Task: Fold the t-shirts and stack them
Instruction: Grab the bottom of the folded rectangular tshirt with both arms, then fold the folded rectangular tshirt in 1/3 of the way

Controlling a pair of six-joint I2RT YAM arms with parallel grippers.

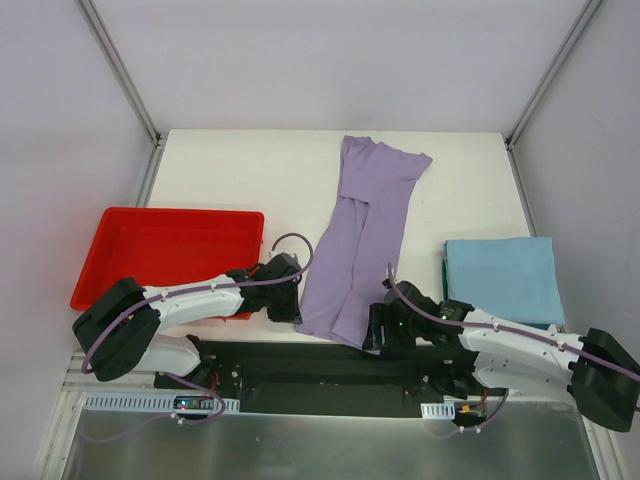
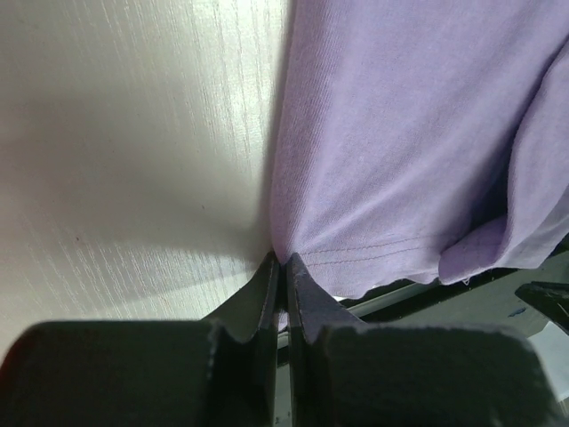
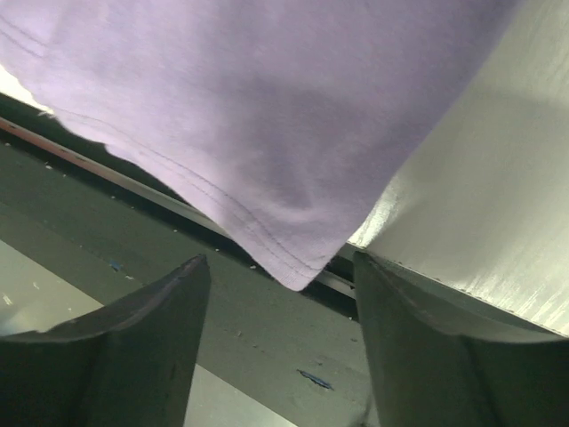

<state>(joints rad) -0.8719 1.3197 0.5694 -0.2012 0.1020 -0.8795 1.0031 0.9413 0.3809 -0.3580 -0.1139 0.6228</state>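
The lavender t-shirt [image 1: 365, 225] lies folded lengthwise down the middle of the table, its hem overhanging the near edge. My left gripper [image 1: 291, 303] is at the hem's left corner. In the left wrist view the left gripper [image 2: 284, 265] is shut, pinching the lavender t-shirt [image 2: 400, 133] at its edge. My right gripper [image 1: 373, 334] sits at the hem's right corner. The right wrist view shows the right gripper [image 3: 280, 260] open, with the corner of the lavender t-shirt [image 3: 267, 116] hanging between its fingers, untouched. A folded light blue t-shirt [image 1: 500, 280] rests on a dark green t-shirt [image 1: 445, 272] at the right.
A red plastic tray [image 1: 120, 262] stands at the left, just behind my left arm. The table's near edge and a dark base rail [image 1: 300, 362] run under both grippers. Frame posts stand at the far corners.
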